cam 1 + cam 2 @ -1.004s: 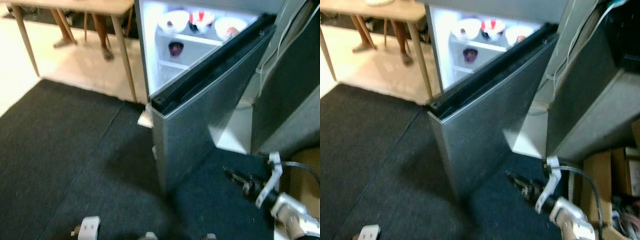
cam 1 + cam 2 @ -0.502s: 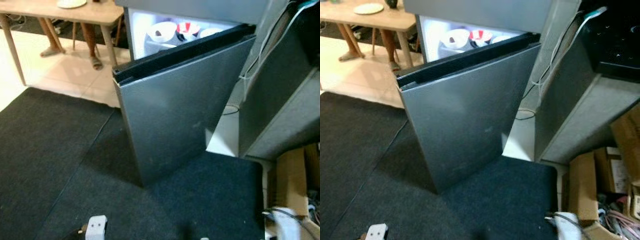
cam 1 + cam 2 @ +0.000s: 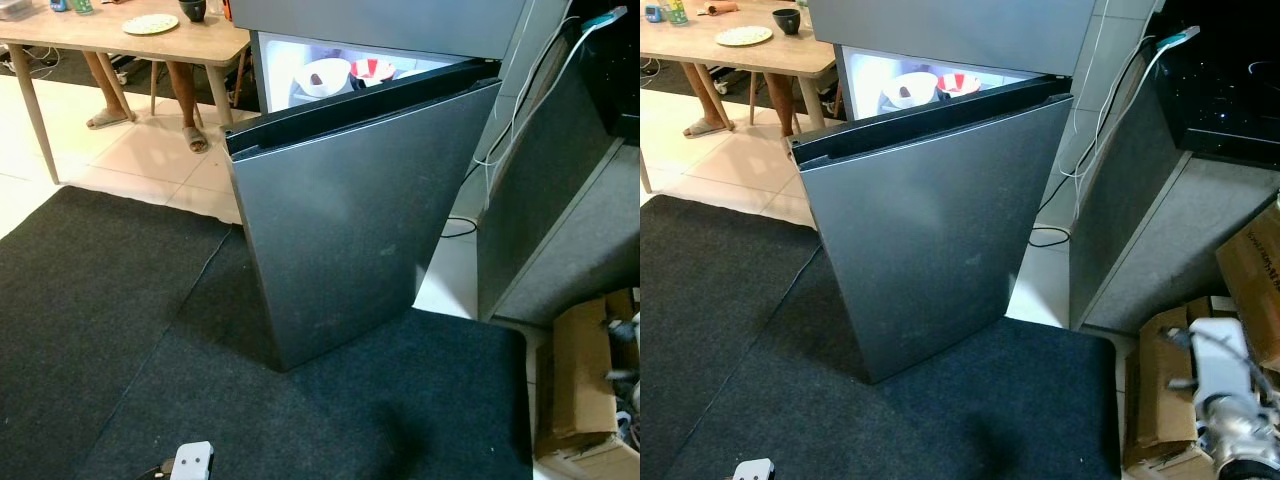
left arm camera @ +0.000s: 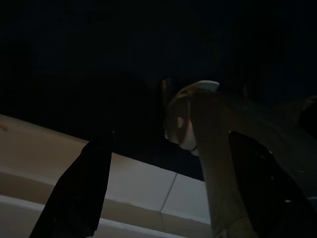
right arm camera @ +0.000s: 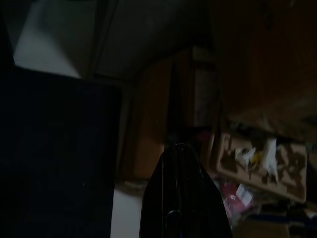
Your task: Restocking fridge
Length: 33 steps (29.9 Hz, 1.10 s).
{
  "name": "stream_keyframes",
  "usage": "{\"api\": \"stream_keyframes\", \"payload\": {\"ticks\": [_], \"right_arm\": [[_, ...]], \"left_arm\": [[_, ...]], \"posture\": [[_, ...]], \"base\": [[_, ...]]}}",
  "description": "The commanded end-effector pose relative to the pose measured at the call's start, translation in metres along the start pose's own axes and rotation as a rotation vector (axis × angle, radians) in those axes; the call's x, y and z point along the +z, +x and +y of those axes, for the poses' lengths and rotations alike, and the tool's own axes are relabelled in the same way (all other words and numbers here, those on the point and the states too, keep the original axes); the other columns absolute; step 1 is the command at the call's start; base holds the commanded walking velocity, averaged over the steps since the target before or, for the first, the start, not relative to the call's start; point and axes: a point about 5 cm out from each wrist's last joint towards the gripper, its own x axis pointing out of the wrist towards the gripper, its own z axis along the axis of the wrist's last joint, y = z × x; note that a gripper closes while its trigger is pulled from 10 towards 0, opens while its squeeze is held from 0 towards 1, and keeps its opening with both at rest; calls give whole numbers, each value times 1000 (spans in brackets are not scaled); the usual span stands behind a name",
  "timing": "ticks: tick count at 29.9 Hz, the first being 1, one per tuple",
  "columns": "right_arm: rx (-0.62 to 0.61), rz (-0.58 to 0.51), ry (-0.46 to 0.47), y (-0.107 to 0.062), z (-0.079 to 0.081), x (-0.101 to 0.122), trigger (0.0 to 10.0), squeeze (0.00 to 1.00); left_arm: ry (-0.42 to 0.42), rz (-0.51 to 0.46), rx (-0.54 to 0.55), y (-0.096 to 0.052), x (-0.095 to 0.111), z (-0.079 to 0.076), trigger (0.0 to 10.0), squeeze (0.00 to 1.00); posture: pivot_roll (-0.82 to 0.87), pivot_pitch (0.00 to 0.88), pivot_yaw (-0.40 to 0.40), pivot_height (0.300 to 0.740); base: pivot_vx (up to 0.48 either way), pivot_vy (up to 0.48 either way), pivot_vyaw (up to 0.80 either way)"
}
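Directly ahead stands the grey fridge, its lower door swung partly out toward the camera, with a lit gap left along its top edge. Through that gap the lit shelf carries a white bowl and, just beside it, a red-and-white bowl; further contents are hidden by the door. The door's lower corner sits over a black carpet that covers the near floor, bordered on the far left by pale tiles.

To the right of the fridge a dark grey panel leans at an angle, with white cables hanging before it. Cardboard boxes lie at the lower right, beside the carpet edge.

At upper left a wooden table holds a plate and a dark cup. A person's legs show beneath it, feet in sandals.

The right arm hangs low at the right, in front of the boxes. Its right gripper, seen from the wrist, appears as a single dark mass with the fingers pressed together, holding nothing, above the clutter of boxes. The left gripper hangs low over tile and carpet, its two fingers spread well apart and empty.
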Motion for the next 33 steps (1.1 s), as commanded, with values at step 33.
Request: {"api": "stream_keyframes", "payload": {"ticks": [33], "right_arm": [[495, 172, -73, -34, 130, -71, 10000, 0]], "left_arm": [[4, 55, -9, -3, -17, -4, 10000, 0]], "posture": [[-122, 132, -19, 740]], "base": [[0, 0, 0]]}}
